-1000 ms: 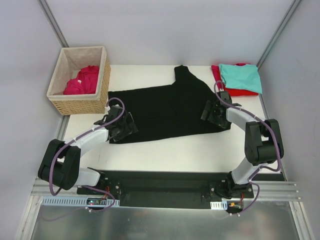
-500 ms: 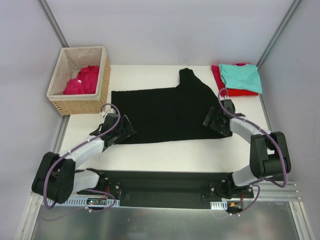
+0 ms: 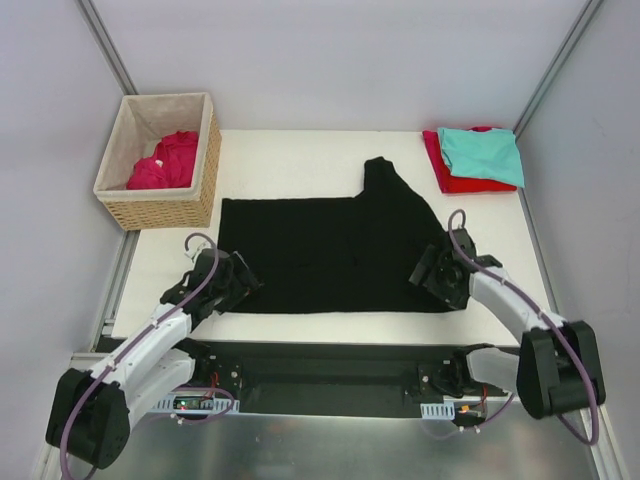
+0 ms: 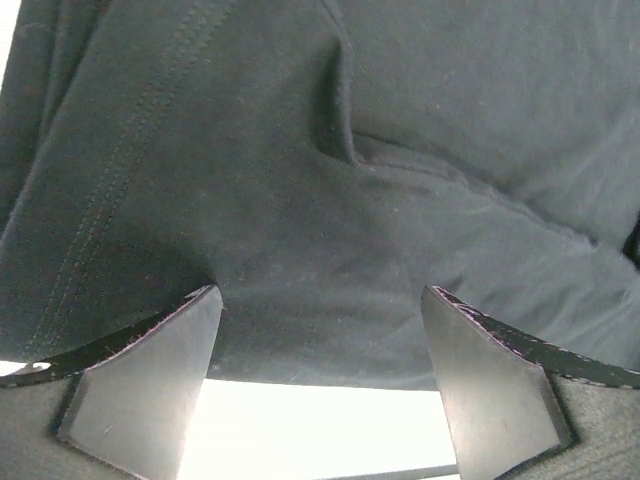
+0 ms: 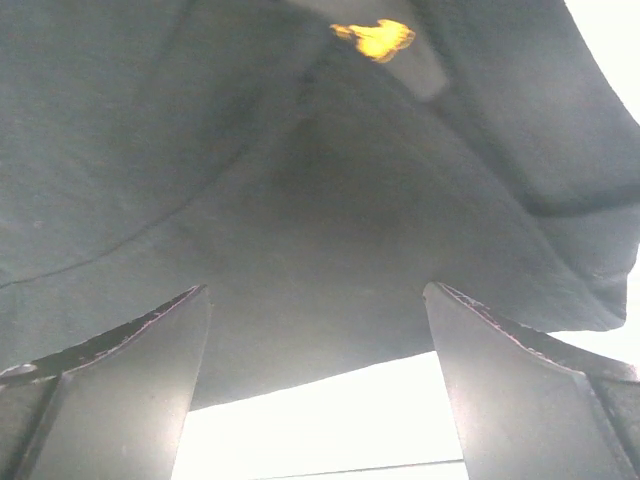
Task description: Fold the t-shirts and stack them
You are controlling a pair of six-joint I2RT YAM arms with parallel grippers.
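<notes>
Left claw (image 3: 238, 281) released, jaws wide, at near-left corner of black t-shirt (image 3: 330, 250). Right claw (image 3: 432, 268) likewise released, at near-right corner. Shirt flat mid-desk (image 3: 290, 150). Far right: teal t-shirt (image 3: 482, 155) atop red t-shirt (image 3: 452, 181). Far left: wicker basket (image 3: 165, 211) holding crimson-pink t-shirt (image 3: 166, 160).

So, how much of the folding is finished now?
Done: a teal shirt lies folded on a folded red shirt in the far right corner. In hand: the black shirt is spread flat, with the left gripper and right gripper open at its near corners. Left: folding it, plus the pink cloth in the basket.
</notes>
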